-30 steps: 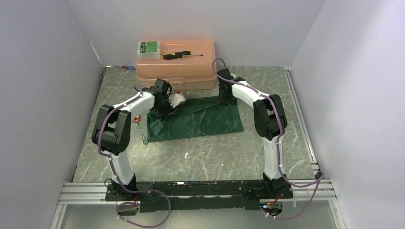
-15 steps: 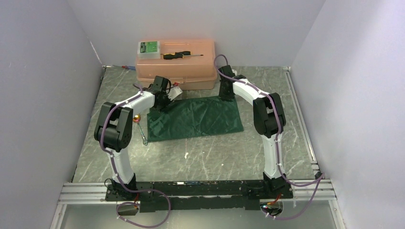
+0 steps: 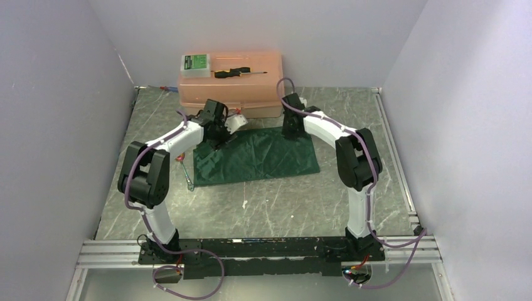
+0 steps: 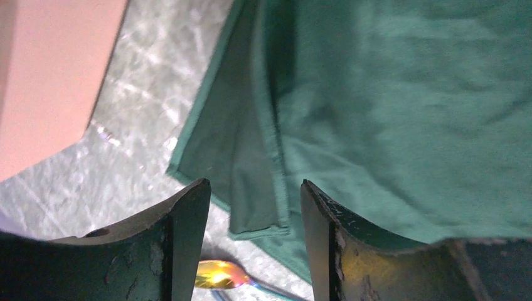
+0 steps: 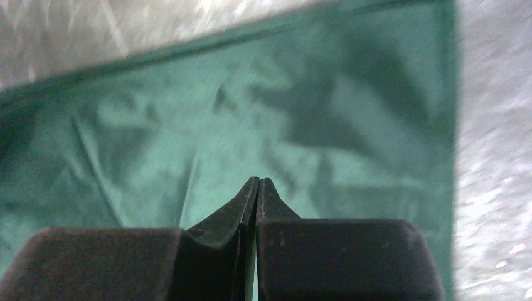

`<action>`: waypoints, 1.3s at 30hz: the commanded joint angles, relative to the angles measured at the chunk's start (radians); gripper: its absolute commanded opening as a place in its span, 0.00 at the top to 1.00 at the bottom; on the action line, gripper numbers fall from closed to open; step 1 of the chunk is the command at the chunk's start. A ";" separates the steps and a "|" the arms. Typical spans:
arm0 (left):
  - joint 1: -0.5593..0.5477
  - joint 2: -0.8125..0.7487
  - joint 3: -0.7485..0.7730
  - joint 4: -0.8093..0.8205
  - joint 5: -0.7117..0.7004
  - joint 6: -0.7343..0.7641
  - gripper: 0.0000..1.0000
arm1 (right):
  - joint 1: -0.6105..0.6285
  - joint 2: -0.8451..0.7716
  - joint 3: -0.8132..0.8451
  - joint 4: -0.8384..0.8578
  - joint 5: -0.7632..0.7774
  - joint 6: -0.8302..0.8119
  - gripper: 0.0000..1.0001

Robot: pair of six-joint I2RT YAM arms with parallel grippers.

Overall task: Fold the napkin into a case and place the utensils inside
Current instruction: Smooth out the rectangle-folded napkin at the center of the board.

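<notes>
Overhead, napkin (image 3: 257,157) lies flat under both my grippers. Left wrist: left gripper (image 4: 254,188) open, empty, above the folded corner; spoon (image 4: 219,274) close behind my fingertips. Right wrist: right gripper (image 5: 258,182) closed, empty. Cloth judged limp, light; pinch the hemmed corners.

Pale lilac walls (image 3: 56,94) enclose a grey marbled tabletop (image 3: 282,200) (white-veined, possibly stone-look laminate).

I see the jaws of my left gripper (image 4: 253,188) wider apart than a second ago. The napkin (image 3: 254,155), rumpled before, now lies flat along its far edge, and my right gripper (image 5: 258,183) has edged slightly leftward.
</notes>
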 commanded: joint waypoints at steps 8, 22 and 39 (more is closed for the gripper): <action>0.005 0.114 0.096 0.022 0.042 -0.053 0.44 | 0.001 -0.160 -0.256 0.078 0.011 0.106 0.80; 0.033 0.208 0.140 0.094 -0.097 -0.057 0.44 | -0.093 -0.246 -0.340 0.105 0.001 0.130 0.62; -0.021 0.165 0.173 0.047 0.042 -0.116 0.41 | -0.016 -0.319 -0.552 0.144 0.055 0.180 0.89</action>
